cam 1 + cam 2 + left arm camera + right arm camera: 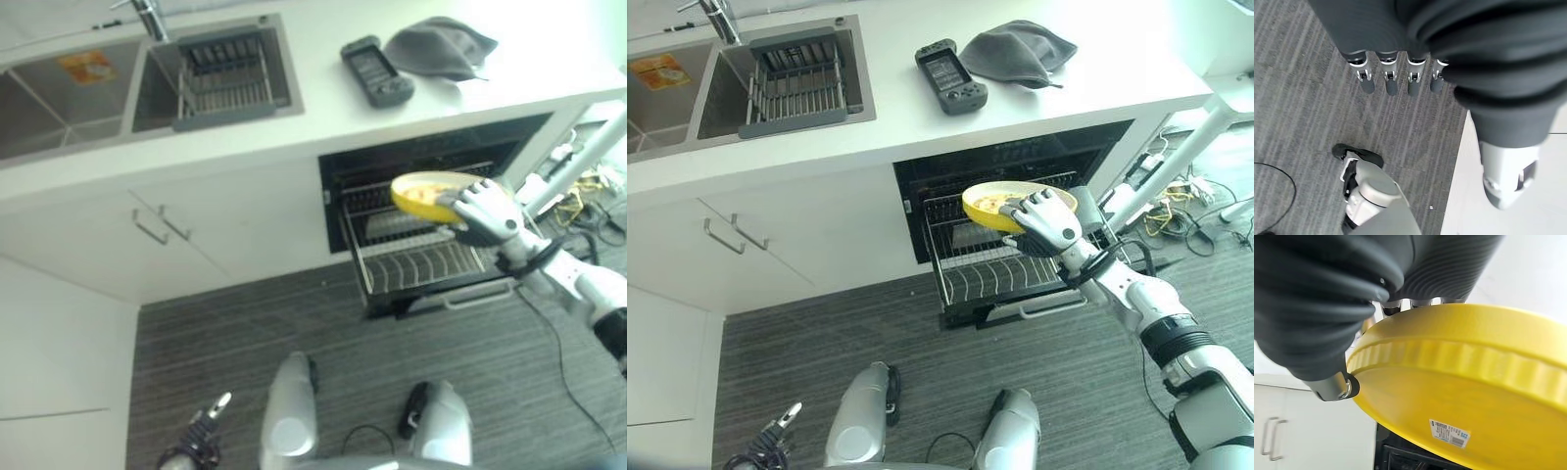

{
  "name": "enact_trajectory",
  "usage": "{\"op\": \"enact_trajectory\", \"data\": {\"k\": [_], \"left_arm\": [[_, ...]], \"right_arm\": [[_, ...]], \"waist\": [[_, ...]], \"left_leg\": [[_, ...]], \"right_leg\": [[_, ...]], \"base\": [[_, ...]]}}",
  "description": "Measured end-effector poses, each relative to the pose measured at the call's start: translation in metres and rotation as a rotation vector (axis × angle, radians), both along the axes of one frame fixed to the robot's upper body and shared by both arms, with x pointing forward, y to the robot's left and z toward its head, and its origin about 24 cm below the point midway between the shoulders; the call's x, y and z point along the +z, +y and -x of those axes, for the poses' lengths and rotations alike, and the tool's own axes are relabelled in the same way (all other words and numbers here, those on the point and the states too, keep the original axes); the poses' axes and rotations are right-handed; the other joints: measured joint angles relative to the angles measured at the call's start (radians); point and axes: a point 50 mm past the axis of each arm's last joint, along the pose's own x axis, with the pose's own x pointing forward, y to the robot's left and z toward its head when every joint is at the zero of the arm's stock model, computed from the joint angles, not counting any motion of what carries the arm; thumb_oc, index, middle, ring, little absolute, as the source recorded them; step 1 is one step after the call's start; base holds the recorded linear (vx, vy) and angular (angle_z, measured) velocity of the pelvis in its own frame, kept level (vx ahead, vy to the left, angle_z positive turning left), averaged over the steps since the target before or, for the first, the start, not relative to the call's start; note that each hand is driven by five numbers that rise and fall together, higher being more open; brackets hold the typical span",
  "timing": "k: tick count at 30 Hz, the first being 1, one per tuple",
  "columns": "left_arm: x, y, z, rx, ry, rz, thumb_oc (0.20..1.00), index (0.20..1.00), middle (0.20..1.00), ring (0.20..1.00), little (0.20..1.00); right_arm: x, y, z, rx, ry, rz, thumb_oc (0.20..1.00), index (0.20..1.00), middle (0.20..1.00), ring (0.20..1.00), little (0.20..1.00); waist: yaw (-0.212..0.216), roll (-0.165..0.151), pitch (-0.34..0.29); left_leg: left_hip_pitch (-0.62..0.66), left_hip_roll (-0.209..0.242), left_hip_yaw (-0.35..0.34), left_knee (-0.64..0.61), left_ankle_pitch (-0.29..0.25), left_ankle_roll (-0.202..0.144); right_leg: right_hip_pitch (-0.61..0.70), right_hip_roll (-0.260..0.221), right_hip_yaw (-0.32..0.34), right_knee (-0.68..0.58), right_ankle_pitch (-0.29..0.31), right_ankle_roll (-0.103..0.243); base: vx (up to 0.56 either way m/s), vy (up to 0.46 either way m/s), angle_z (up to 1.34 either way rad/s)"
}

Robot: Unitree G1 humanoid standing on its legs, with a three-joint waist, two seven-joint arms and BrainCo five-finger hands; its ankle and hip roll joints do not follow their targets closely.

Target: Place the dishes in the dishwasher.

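My right hand is shut on a yellow dish, its fingers over the rim and the thumb under the edge. The dish hangs nearly level above the pulled-out wire rack of the open dishwasher under the counter. From below, the dish has a fluted side and a small sticker on its base. The rack looks bare beneath it. My left hand hangs low over the grey carpet at the lower left, fingers straight and holding nothing.
On the white counter lie a dark handheld device and a grey cloth. A grey drainer sits in the double sink. Cupboard handles stick out left of the dishwasher. A white pole and loose cables are at the right.
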Motion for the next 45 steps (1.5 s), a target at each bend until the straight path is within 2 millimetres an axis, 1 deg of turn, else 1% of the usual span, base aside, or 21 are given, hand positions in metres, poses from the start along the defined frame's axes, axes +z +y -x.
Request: {"op": "enact_trajectory", "data": {"k": [2,4,5,6,7,8,9,10,11,14,19,20,23,25,27,30,31,33,36,40,45], "left_arm": [[0.001,-0.002,-0.005,-0.033,-0.012,-0.013,1.0,1.0,1.0,1.0,1.0],[0.002,-0.003,-0.008,-0.042,-0.023,-0.014,1.0,1.0,1.0,1.0,1.0],[0.003,-0.003,-0.01,-0.052,-0.028,-0.016,1.0,1.0,1.0,1.0,1.0],[0.003,-0.003,-0.011,-0.054,-0.032,-0.016,1.0,1.0,1.0,1.0,1.0],[0.004,-0.003,-0.011,-0.057,-0.035,-0.018,1.0,1.0,1.0,1.0,1.0],[0.006,0.0,-0.013,-0.081,-0.035,-0.033,1.0,1.0,1.0,1.0,1.0],[0.006,0.001,-0.014,-0.088,-0.032,-0.035,1.0,1.0,1.0,1.0,1.0],[0.006,0.002,-0.014,-0.089,-0.033,-0.037,1.0,1.0,1.0,1.0,1.0],[0.007,0.002,-0.015,-0.089,-0.035,-0.038,1.0,1.0,1.0,1.0,1.0],[0.007,0.002,-0.014,-0.091,-0.034,-0.036,1.0,1.0,1.0,1.0,1.0],[0.013,-0.002,-0.033,-0.131,-0.094,-0.039,1.0,1.0,1.0,1.0,1.0],[0.015,-0.005,-0.038,-0.16,-0.109,-0.036,1.0,1.0,1.0,1.0,1.0],[0.018,-0.009,-0.047,-0.189,-0.135,-0.032,1.0,1.0,1.0,1.0,1.0],[0.019,-0.011,-0.05,-0.21,-0.141,-0.032,1.0,1.0,1.0,1.0,1.0],[0.02,-0.012,-0.052,-0.216,-0.151,-0.033,1.0,1.0,1.0,1.0,1.0],[0.022,-0.02,-0.057,-0.262,-0.169,-0.024,1.0,1.0,1.0,1.0,1.0],[0.023,-0.019,-0.058,-0.265,-0.174,-0.022,1.0,1.0,1.0,1.0,1.0],[0.023,-0.019,-0.056,-0.269,-0.178,-0.02,1.0,1.0,1.0,1.0,1.0],[0.031,-0.017,-0.064,-0.287,-0.222,-0.034,1.0,1.0,1.0,1.0,1.0],[0.032,-0.011,-0.061,-0.291,-0.215,-0.045,1.0,1.0,1.0,1.0,1.0],[0.037,-0.015,-0.065,-0.307,-0.26,-0.039,1.0,1.0,1.0,1.0,1.0]], "right_arm": [[-0.003,0.0,-0.005,-0.017,0.016,0.058,0.2,0.2,0.2,0.2,0.2],[-0.014,-0.002,-0.005,-0.032,0.067,0.095,0.2,0.2,0.2,0.2,0.2],[-0.021,-0.007,-0.008,-0.056,0.112,0.141,0.2,0.2,0.2,0.2,0.2],[-0.025,-0.012,-0.009,-0.084,0.141,0.165,0.2,0.2,0.2,0.2,0.2],[-0.029,-0.016,-0.01,-0.108,0.17,0.187,0.2,0.2,0.2,0.2,0.2],[-0.025,-0.017,-0.013,-0.121,0.177,0.202,0.2,0.2,0.2,0.2,0.2],[-0.024,-0.017,-0.015,-0.13,0.187,0.215,0.2,0.2,0.2,0.2,0.2],[-0.025,-0.024,-0.019,-0.175,0.234,0.24,0.2,0.2,0.2,0.2,0.2],[-0.027,-0.03,-0.021,-0.214,0.265,0.26,0.2,0.2,0.2,0.2,0.2],[-0.031,-0.034,-0.022,-0.254,0.331,0.26,0.2,0.2,0.2,0.2,0.2],[-0.034,-0.032,-0.027,-0.286,0.402,0.244,0.2,0.2,0.2,0.2,0.2],[-0.032,-0.029,-0.03,-0.283,0.417,0.279,0.2,0.2,0.2,0.2,0.2],[-0.021,-0.027,-0.036,-0.295,0.419,0.264,0.2,0.2,0.2,0.2,0.2],[-0.018,-0.03,-0.039,-0.316,0.418,0.27,0.2,0.2,0.2,0.2,0.2],[-0.003,-0.026,-0.048,-0.335,0.375,0.269,0.2,0.2,0.2,0.2,0.2],[0.025,-0.022,-0.057,-0.344,0.305,0.266,0.2,0.2,0.2,0.2,0.2],[0.029,-0.021,-0.059,-0.343,0.295,0.264,0.2,0.2,0.2,0.2,0.2],[0.031,-0.02,-0.059,-0.34,0.289,0.262,0.2,0.2,0.2,0.2,0.2],[0.03,-0.027,-0.059,-0.37,0.297,0.262,0.2,0.2,0.2,0.2,0.2],[0.033,-0.027,-0.06,-0.367,0.271,0.251,0.2,0.2,0.2,0.2,0.2],[0.038,-0.033,-0.061,-0.415,0.213,0.227,0.2,0.2,0.2,0.2,0.2]], "waist": [[0.014,0.0,0.0],[0.022,-0.001,0.0],[0.031,-0.001,0.0],[0.04,-0.001,0.0],[0.048,-0.002,0.003],[0.049,-0.009,0.008],[0.052,-0.009,0.012],[0.069,-0.007,0.032],[0.073,-0.005,0.053],[0.076,0.005,0.068],[0.076,0.017,0.082],[0.076,0.021,0.089],[0.081,0.027,0.099],[0.098,0.03,0.101],[0.1,0.037,0.119],[0.112,0.051,0.133],[0.122,0.052,0.136],[0.131,0.052,0.137],[0.148,0.049,0.142],[0.15,0.051,0.146],[0.149,0.067,0.167]], "left_leg": [[0.001,-0.001,-0.003,0.0,0.0,-0.001],[0.002,-0.003,-0.016,0.001,0.0,-0.001],[0.002,-0.006,-0.018,0.003,-0.001,-0.003],[-0.001,-0.009,-0.019,0.005,-0.001,-0.003],[-0.011,-0.012,-0.027,0.014,-0.001,-0.003],[-0.046,-0.013,-0.04,0.031,-0.004,-0.003],[-0.064,-0.011,-0.048,0.037,0.0,-0.007],[-0.078,-0.008,-0.051,0.037,0.008,-0.012],[-0.083,-0.006,-0.054,0.037,0.013,-0.014],[-0.092,-0.007,-0.059,0.036,0.019,-0.014],[-0.093,-0.011,-0.059,0.035,0.02,-0.013],[-0.095,-0.016,-0.059,0.035,0.02,-0.013],[-0.111,-0.023,-0.06,0.038,0.023,-0.013],[-0.117,-0.025,-0.061,0.038,0.023,-0.013],[-0.132,-0.033,-0.064,0.042,0.032,-0.019],[-0.16,-0.038,-0.072,0.053,0.035,-0.014],[-0.159,-0.039,-0.072,0.054,0.032,-0.011],[-0.161,-0.04,-0.071,0.066,0.031,-0.012],[-0.166,-0.055,-0.074,0.069,0.03,-0.01],[-0.2,-0.055,-0.08,0.082,0.029,-0.007],[-0.251,-0.057,-0.082,0.123,0.024,0.0]], "right_leg": [[0.002,-0.002,-0.003,0.004,-0.002,0.001],[0.018,-0.004,-0.019,0.004,-0.005,0.006],[0.017,-0.009,-0.02,0.011,-0.008,0.007],[0.012,-0.014,-0.02,0.019,-0.015,-0.001],[0.002,-0.017,-0.018,0.033,-0.023,0.0],[-0.031,-0.021,-0.02,0.059,-0.032,-0.004],[-0.045,-0.019,-0.022,0.07,-0.035,-0.01],[-0.065,-0.018,-0.02,0.084,-0.038,-0.015],[-0.07,-0.017,-0.022,0.089,-0.04,-0.019],[-0.077,-0.016,-0.024,0.091,-0.038,-0.021],[-0.079,-0.019,-0.024,0.092,-0.039,-0.021],[-0.083,-0.026,-0.023,0.096,-0.04,-0.02],[-0.1,-0.033,-0.022,0.105,-0.041,-0.02],[-0.108,-0.036,-0.021,0.109,-0.042,-0.02],[-0.123,-0.039,-0.02,0.117,-0.04,-0.018],[-0.148,-0.051,-0.023,0.132,-0.042,-0.02],[-0.146,-0.052,-0.023,0.132,-0.046,-0.02],[-0.143,-0.054,-0.021,0.134,-0.046,-0.016],[-0.146,-0.065,-0.02,0.141,-0.048,-0.014],[-0.175,-0.07,-0.021,0.153,-0.049,-0.013],[-0.22,-0.072,-0.01,0.178,-0.047,-0.013]], "base": [[0.12,-0.01,0.09],[0.1,-0.014,0.15],[0.01,-0.038,0.09],[-0.01,-0.051,0.08],[-0.03,-0.068,0.12],[-0.04,-0.063,0.14],[-0.05,-0.074,0.1],[-0.03,-0.055,0.05],[-0.03,-0.041,0.03],[-0.02,-0.014,0.03],[0.0,0.0,0.0],[-0.01,0.011,0.06],[-0.01,0.004,0.04],[-0.02,0.007,0.02],[-0.04,0.019,0.06],[0.03,0.04,0.09],[0.07,0.043,0.06],[0.0,0.022,0.01],[-0.01,0.003,0.07],[0.0,0.019,0.03],[-0.02,0.012,0.0]]}}
